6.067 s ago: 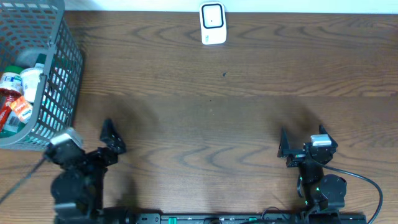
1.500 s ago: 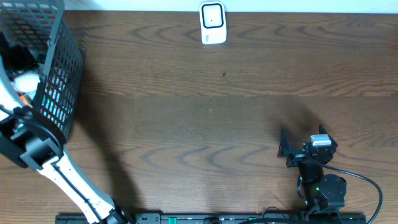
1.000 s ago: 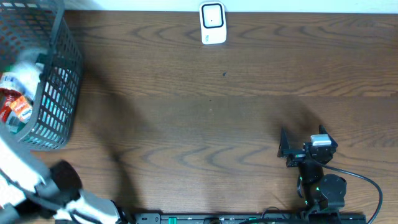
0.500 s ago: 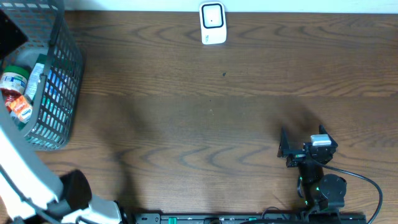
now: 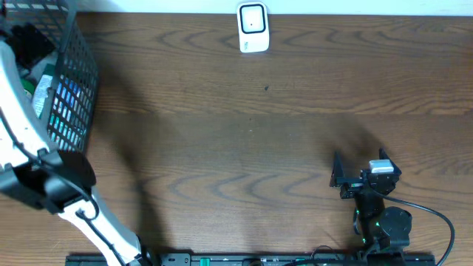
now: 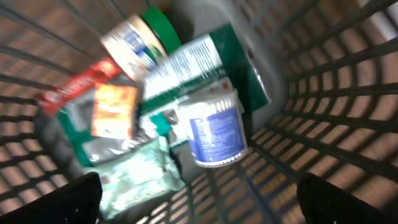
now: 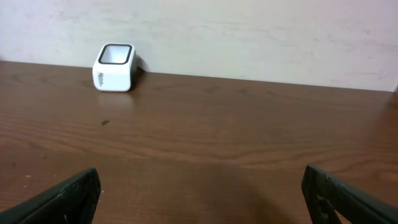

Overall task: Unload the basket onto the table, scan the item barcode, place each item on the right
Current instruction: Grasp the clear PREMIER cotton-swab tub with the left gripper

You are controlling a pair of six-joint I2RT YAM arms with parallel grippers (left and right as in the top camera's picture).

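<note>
table (image 5: 259,133): dark wood, runs the full overhead view
left arm (image 5: 22,125): white, reaches over the basket at the far left edge
basket (image 5: 74,89): grey mesh, on the table's far left corner, holds all 6 items
left tool (image 6: 205,199): open, tips wide apart, above the basket, gripping nothing
right tool (image 7: 202,196): open, empty, low over the table near the front right, facing the scanner
green-white box (image 6: 193,74): lies flat on the basket floor, under the white tub
pale green pack (image 6: 134,180): soft pack, just beside the white tub
white tub (image 6: 214,127): blue label, on its side, central in the left wrist view
scanner (image 5: 253,28): white, at the table's back edge, well apart from the basket
green-lid jar (image 6: 140,37): on its side, touching the box
red packet (image 6: 74,87): beside the jar
orange packet (image 6: 113,111): on top of the pile, blurred
</note>
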